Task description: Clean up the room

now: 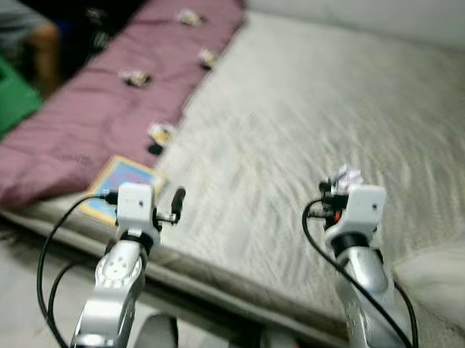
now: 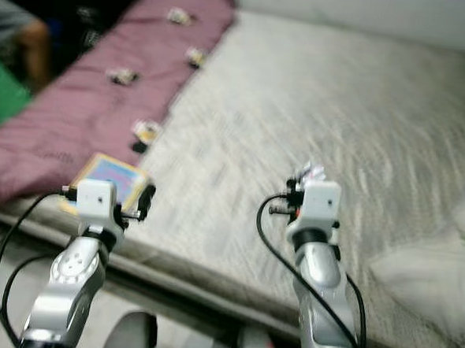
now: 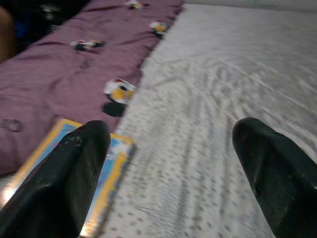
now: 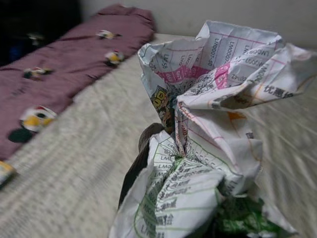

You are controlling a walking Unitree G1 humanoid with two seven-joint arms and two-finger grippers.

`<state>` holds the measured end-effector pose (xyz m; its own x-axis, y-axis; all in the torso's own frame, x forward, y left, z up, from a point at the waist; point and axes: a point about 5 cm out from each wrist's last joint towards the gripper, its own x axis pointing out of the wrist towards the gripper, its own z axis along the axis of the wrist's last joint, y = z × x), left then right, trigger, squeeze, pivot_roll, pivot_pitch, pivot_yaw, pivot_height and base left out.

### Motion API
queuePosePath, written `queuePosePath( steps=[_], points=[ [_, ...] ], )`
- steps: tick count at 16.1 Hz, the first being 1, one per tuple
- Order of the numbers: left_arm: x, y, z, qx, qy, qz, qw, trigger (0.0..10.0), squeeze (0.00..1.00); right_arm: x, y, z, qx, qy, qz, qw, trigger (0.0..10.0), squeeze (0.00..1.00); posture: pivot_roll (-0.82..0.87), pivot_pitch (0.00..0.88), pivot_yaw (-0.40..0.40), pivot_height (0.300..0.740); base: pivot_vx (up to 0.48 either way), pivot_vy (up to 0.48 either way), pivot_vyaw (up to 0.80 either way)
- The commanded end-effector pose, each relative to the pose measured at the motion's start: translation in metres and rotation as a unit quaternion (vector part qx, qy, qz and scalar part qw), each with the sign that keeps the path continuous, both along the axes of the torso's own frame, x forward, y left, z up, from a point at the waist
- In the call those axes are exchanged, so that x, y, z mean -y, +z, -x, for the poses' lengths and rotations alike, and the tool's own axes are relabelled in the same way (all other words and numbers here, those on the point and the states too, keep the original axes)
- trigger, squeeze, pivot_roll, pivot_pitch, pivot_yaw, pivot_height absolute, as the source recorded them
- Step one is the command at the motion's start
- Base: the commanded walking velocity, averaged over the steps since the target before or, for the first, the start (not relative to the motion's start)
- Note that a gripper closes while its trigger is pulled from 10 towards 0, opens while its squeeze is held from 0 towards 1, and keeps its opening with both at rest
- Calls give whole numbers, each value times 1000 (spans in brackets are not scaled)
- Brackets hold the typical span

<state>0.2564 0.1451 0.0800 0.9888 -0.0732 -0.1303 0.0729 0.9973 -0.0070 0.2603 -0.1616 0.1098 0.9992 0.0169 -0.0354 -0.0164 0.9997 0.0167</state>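
The robot is standing at the near edge of a bed (image 1: 315, 108) covered by a pale grey dotted sheet, with both arms raised over it. The head views are blurring slightly.

The right gripper (image 1: 344, 179) is hovering over the near right part of the mattress, its fingers clamped on a crumpled paper wrapper (image 4: 208, 124). The wrapper is white with pink, green and black print, and it is bunching up above one black finger (image 4: 143, 158) in the right wrist view. From the head views only a small white tuft of it is sticking out past the wrist housing.

The left gripper (image 3: 173, 163) is hanging over the near left edge of the bed with its fingers (image 3: 64, 178) spread wide apart and nothing between them. Just to its left a flat book with a blue cover and yellow border (image 1: 121, 184) is lying at the mattress edge, partly on the near end of a maroon blanket (image 1: 102, 103).

That blanket is running along the left side of the bed toward the far end. Several small white and yellow cartoon figures are printed along it.

At the far left a person's bent leg is showing beside something green (image 1: 8, 97). A pale fluffy bundle (image 1: 439, 281) is sitting at the near right corner of the bed.
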Motion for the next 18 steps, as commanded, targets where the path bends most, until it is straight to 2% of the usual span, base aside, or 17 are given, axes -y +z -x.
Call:
queuePosePath(
  steps=[1, 5, 11, 15, 17, 18],
  points=[
    [-1, -2, 2, -7, 0, -1, 1000, 10000, 0, 1, 1, 0, -1, -5, -4, 1000, 10000, 0, -60, 0, -3, 729, 0, 0, 0],
    [-3, -4, 1, -13, 13, -18, 1000, 10000, 0, 1, -1, 2, -5, -4, -4, 1000, 10000, 0, -60, 0, -3, 740, 0, 0, 0],
    [-4, -4, 2, -12, 18, -6, 1000, 10000, 0, 1, -3, 0, -7, -2, -3, 1000, 10000, 0, -50, 0, -7, 740, 0, 0, 0],
    [-2, -3, 2, -8, 16, -16, 1000, 10000, 0, -2, -7, 0, -20, 2, -33, 999, 10000, 0, -47, 0, -8, 740, 0, 0, 0],
    [-1, -4, 3, -10, 15, -9, 1000, 10000, 0, -3, -17, 2, -49, 1, -67, 997, 10000, 0, -45, 0, -12, 740, 0, 0, 0],
    [-1, -4, 3, -11, 15, -4, 1000, 10000, 0, 3, -21, 3, -60, -19, -67, 996, 10000, 0, -44, 0, -13, 740, 0, 0, 0]
  ],
)
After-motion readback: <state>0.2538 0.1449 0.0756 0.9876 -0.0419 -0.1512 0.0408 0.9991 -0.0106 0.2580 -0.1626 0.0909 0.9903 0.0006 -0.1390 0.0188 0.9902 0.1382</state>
